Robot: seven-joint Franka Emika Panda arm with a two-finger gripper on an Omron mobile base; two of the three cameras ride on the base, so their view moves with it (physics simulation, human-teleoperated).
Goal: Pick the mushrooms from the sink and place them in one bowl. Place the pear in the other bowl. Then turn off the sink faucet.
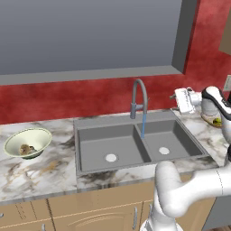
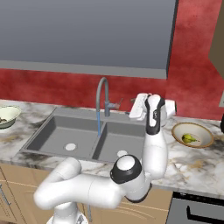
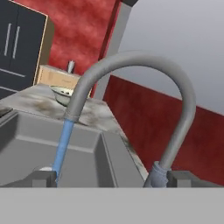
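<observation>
Grey metal forms the double-basin sink [image 1: 135,146] at the middle of the left base view, each basin holding nothing but a round white drain. A thin blue stream of water [image 1: 143,124] falls from the arched spout of the sink faucet [image 1: 139,97] into the right-hand basin near the divider; in the hand view the same stream drops from the spout tip at centre left.

At the left edge of the left base view, on the marble counter [image 1: 40,169], sits the pale green-white bowl [image 1: 28,142], and brown-capped mushrooms [image 1: 26,149] lie inside it on its floor. In the right base view this bowl shows at the far left edge.

On the counter right of the sink, at centre right of the right base view, rests the tan-rimmed bowl [image 2: 192,134], with the yellow-green pear [image 2: 188,138] lying in its whitish inside.

The gripper [image 2: 134,109] hangs above the counter just right of the faucet, pointed toward it, at the middle of the right base view. Its fingers stand wide apart, with nothing between them, one tip low at each side of the hand view.
</observation>
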